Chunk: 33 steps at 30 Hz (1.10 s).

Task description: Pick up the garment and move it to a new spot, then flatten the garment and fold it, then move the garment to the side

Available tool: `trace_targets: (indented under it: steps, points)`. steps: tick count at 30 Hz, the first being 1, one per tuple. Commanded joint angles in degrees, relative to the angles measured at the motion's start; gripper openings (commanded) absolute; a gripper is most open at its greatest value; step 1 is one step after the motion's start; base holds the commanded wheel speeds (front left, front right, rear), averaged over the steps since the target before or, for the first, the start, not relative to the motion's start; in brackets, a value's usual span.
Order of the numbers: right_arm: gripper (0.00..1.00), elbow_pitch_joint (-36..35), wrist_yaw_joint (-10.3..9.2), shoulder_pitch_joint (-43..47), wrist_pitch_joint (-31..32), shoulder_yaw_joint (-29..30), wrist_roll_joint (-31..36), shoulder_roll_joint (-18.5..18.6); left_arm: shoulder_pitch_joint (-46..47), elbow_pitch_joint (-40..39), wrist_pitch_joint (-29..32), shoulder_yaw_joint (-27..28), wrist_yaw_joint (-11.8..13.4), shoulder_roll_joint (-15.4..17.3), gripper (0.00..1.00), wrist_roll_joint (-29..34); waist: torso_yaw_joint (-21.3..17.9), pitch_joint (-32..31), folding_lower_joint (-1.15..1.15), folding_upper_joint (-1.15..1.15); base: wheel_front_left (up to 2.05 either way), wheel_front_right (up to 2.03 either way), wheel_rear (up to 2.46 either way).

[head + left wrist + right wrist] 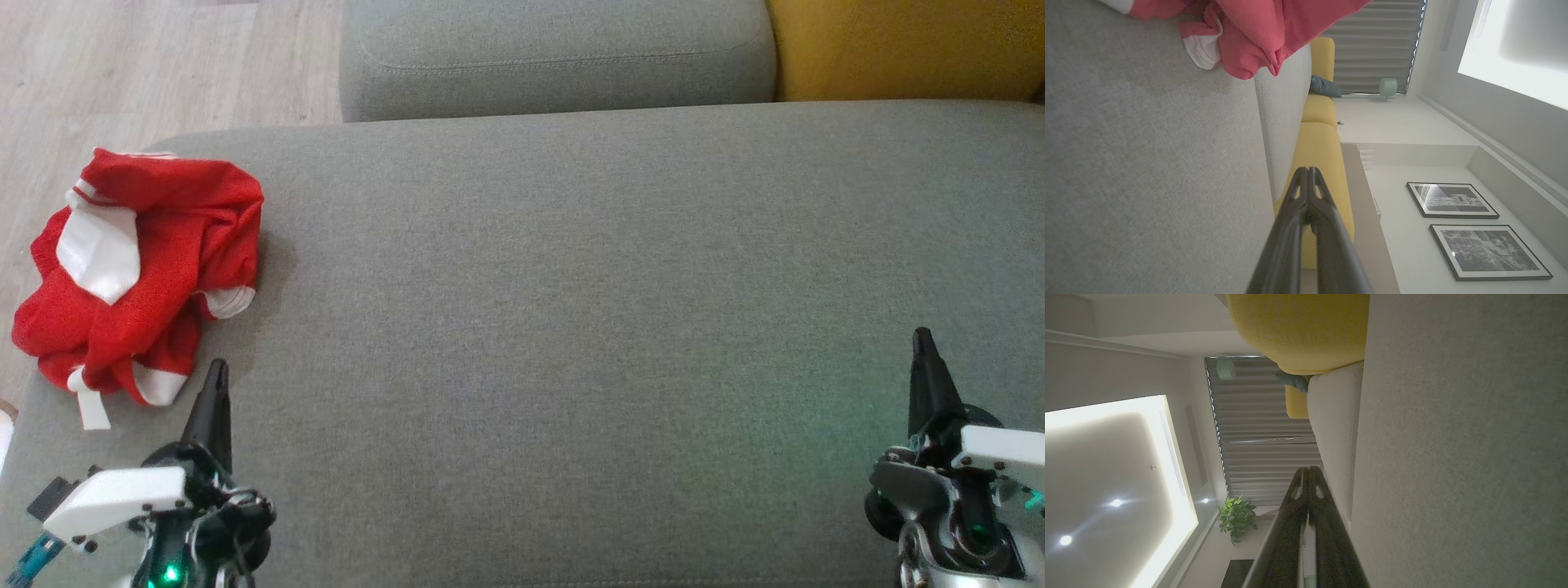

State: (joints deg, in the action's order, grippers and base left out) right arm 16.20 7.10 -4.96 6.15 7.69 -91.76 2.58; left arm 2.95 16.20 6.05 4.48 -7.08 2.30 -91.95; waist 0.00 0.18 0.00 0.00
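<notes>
Pick-up is in hand: the garment (143,278) lies crumpled, unlifted, at the left edge of the sofa (571,327). The left tool (216,371), fingers together and empty, sits just beside it; the right tool (922,339), also together, is well apart. Next the left must part its fingers and reach the heap

Soft, even light over the grey fabric sofa seat (571,286), shadows faint; a green glow tints its lower right; the recessed white ceiling light panel (1180,486) glares; right wrist view dim, edges bent.
</notes>
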Motion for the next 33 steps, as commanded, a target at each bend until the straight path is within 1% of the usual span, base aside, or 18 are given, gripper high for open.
trace_targets:
  steps: [1,33]
  points:
    - [0.00,-2.2,0.39,-1.2,0.3,-1.2,-0.4,0.3,3.2,-2.2,0.4,2.0,-0.4,0.6,0.00,-0.2,0.0,0.0,0.00,0.00,0.00,0.00,0.00]
    - [0.00,-2.2,0.39,-1.2,0.3,-1.2,-0.4,0.3,3.2,-2.2,0.4,2.0,-0.4,0.6,0.00,-0.2,0.0,0.0,0.00,0.00,0.00,0.00,0.00]
